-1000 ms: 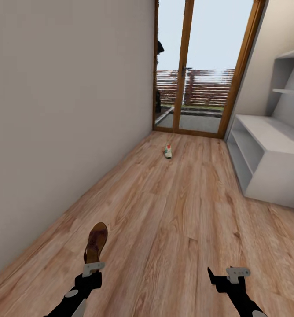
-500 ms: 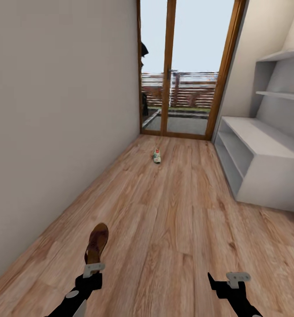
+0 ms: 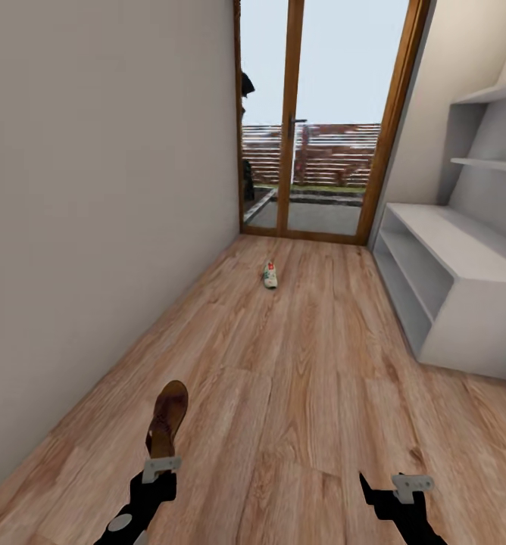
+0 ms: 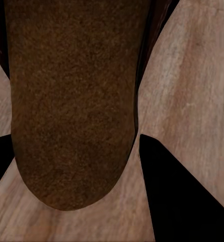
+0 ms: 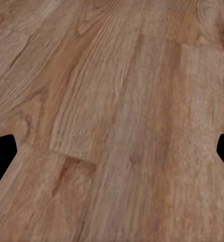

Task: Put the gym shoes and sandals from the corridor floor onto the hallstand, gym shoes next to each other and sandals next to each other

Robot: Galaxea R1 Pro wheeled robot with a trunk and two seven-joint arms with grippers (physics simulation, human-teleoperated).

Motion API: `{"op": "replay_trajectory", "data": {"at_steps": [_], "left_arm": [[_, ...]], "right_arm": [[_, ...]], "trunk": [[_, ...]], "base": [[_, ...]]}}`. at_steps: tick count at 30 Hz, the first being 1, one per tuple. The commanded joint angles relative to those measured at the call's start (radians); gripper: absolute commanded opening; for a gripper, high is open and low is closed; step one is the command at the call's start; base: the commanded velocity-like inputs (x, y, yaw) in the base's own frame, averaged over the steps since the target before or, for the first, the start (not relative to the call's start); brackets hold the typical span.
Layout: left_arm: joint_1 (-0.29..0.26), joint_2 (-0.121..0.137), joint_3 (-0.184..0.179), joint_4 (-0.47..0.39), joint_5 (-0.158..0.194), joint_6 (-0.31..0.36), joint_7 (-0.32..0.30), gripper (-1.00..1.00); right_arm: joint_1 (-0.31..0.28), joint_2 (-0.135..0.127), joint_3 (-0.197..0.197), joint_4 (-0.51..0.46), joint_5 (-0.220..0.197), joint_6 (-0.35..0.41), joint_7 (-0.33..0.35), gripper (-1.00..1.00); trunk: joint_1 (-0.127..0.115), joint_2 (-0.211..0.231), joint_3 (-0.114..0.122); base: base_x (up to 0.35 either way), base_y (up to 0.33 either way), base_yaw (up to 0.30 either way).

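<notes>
Left pincer (image 3: 160, 467) clamped on a brown sandal (image 3: 167, 418) held above the corridor floor (image 3: 306, 378), right pincer (image 3: 404, 484) spread wide over bare planks, one gym shoe (image 3: 270, 275) on the floor near the glass door (image 3: 321, 121), hallstand (image 3: 450, 288) along the right wall
</notes>
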Motion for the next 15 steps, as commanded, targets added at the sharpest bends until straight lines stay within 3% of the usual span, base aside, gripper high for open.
{"op": "replay_trajectory", "data": {"at_steps": [1, 15], "left_arm": [[0.0, 0.002, -0.01, 0.0, 0.003, -0.008, 0.005, -1.0], [0.0, 0.003, -0.014, 0.004, 0.002, -0.02, 0.001, -1.0]], "right_arm": [[-0.001, 0.001, -0.004, 0.009, 0.002, -0.007, 0.007, 1.0], [-0.001, 0.003, -0.006, 0.066, 0.001, -0.015, 0.005, 1.0]], "trunk": [[0.0, 0.0, -0.001], [0.0, 0.0, 0.006]], "base": [[0.341, 0.0, 0.0], [0.34, -0.052, -0.004]]}}
